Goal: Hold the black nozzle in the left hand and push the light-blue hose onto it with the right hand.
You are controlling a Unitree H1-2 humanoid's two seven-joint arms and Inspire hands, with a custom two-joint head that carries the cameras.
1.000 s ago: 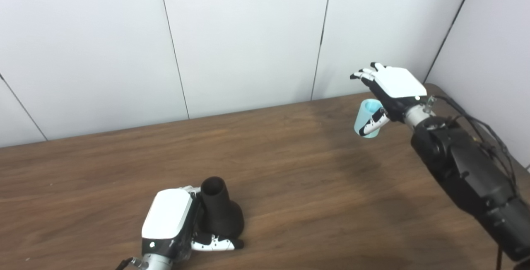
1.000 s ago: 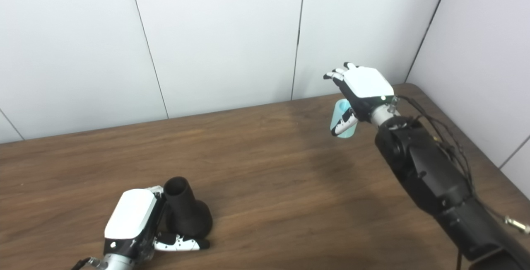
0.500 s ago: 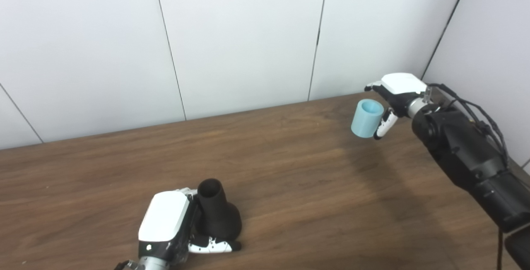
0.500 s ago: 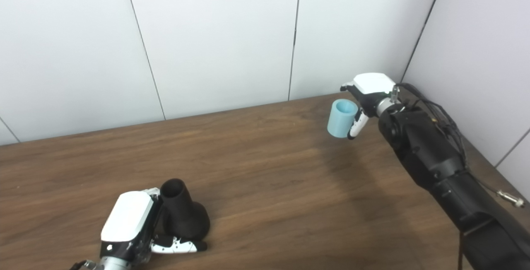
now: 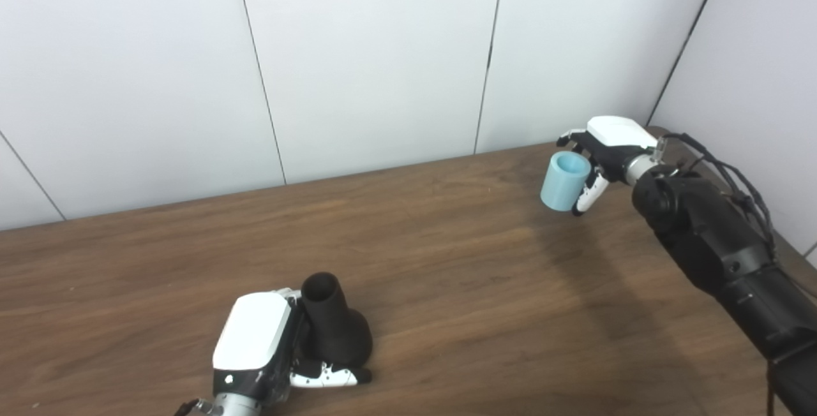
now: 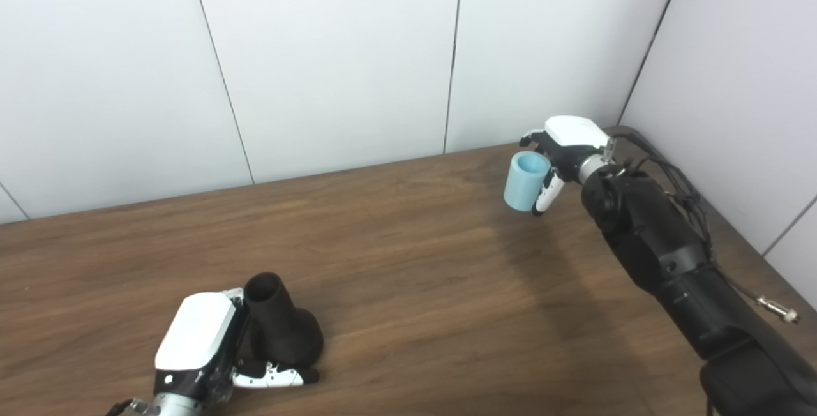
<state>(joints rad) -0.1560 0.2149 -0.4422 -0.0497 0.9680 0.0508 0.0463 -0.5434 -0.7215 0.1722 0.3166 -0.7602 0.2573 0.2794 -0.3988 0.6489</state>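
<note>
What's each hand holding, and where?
Left hand grips the black nozzle at its wide base. Right hand is closing on the light-blue hose, not holding it yet.

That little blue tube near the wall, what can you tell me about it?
The hose is a short, light-blue cylinder, smooth and matte like plastic or rubber, with its open end facing up. It stands nearly upright, slightly tilted, at the table's far right. The right hand is closing on it from the right, thumb beside it. Its base rests on the table.
</note>
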